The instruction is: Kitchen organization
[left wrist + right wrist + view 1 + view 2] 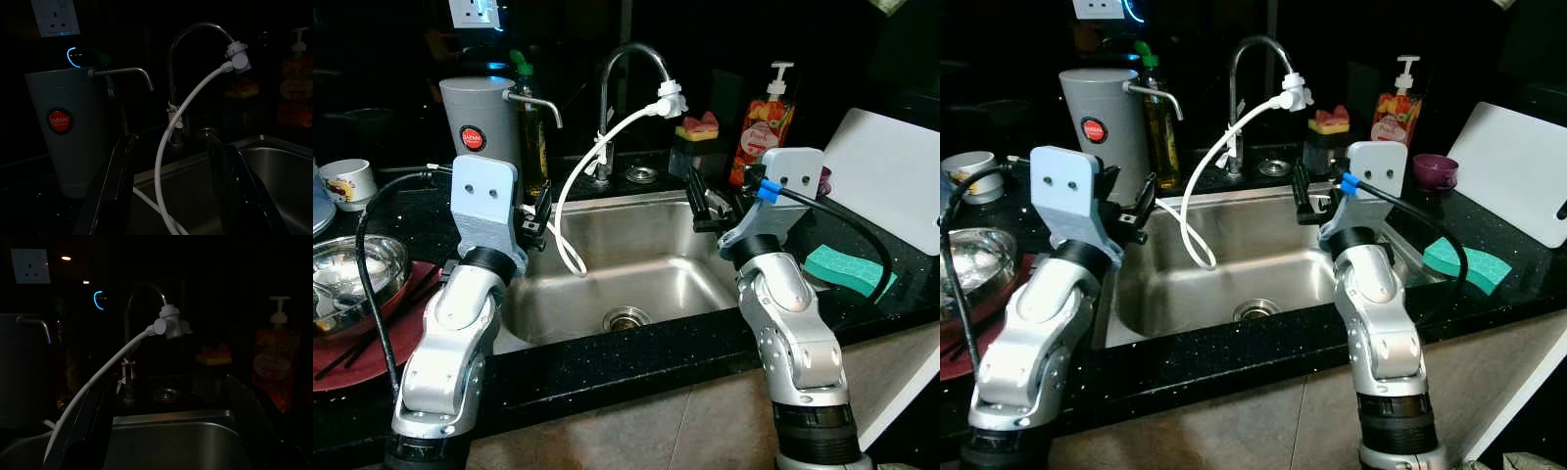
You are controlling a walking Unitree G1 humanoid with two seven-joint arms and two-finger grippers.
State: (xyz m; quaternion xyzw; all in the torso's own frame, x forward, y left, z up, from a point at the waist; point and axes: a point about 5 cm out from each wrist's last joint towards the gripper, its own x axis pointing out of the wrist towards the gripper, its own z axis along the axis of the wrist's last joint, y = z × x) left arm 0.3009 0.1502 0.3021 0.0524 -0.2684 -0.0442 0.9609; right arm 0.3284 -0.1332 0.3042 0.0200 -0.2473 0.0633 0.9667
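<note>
stainless steel sink basin [636, 284] set in a black speckled countertop [607, 367]: holds no dishes, a round drain [626, 318] at its floor and a white flexible hose [578, 176] drooping into it from the white fitting on the curved chrome faucet [631, 59]. left gripper [540, 211] raised over the sink's left rim, fingers spread wide, nothing between them. right gripper [705, 201] raised over the sink's right rim, fingers likewise spread wide and holding nothing. left of the sink, a round steel bowl [357, 279] on a dark red mat [372, 352], contents not clear, with a dark stick-like utensil lying just beside it; a white cup with red print [349, 181] further back. behind the left rim, a grey cylindrical water dispenser with a red round label and metal spout [481, 122], a bottle with a green cap [530, 127] just beside it. behind the sink, a dark sponge holder carrying a yellow and pink sponge [697, 132]; an orange pump soap bottle [766, 117]. right of the sink, a small purple bowl [1435, 169], a teal sponge [847, 269], a white cutting board [891, 176].
</note>
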